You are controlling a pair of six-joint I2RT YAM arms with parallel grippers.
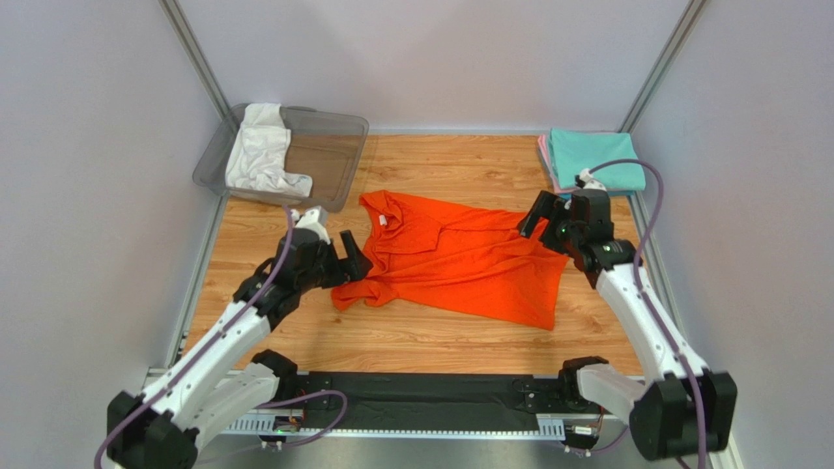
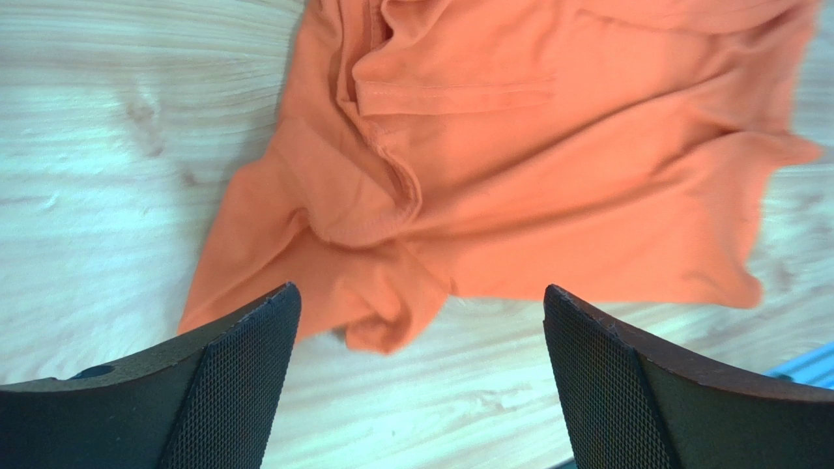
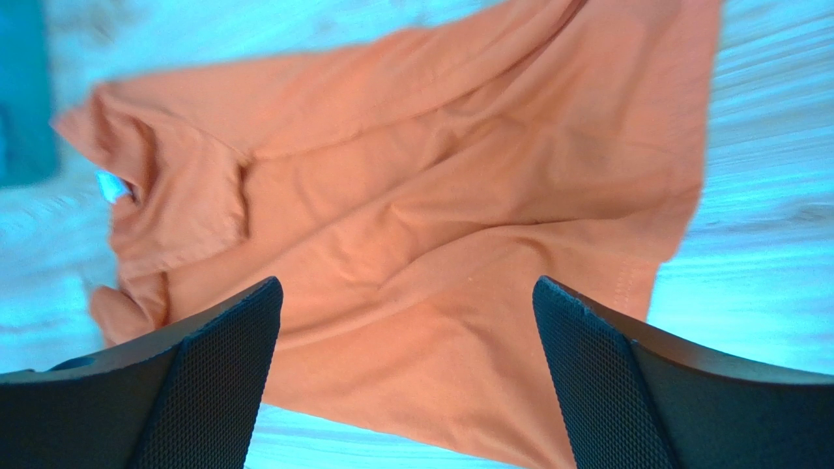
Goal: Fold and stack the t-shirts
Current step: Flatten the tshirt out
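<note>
orange shirt [image 1: 460, 262]: soft, floppy, light.
grab: we would pinch its edges.
left gripper [image 1: 351, 256], right gripper [image 1: 540, 219]: wide apart, empty.

I note a wooden table [image 1: 294, 332] with a light, plank-patterned grain, running from the near edge to the back wall. A clear grey plastic bin [image 1: 338, 147] stands at the far left corner, set askew to the table's edges. The wood shows brown through its right half. Pale walls [image 1: 440, 59] close the space on three sides. A slanting metal post [image 1: 199, 59] stands at the back left and a second post [image 1: 666, 59] at the back right. A black plate [image 1: 431, 391] lies along the near edge. In the left wrist view I see a blue strip [image 2: 810, 363] at the lower right, and I cannot identify it.
</note>
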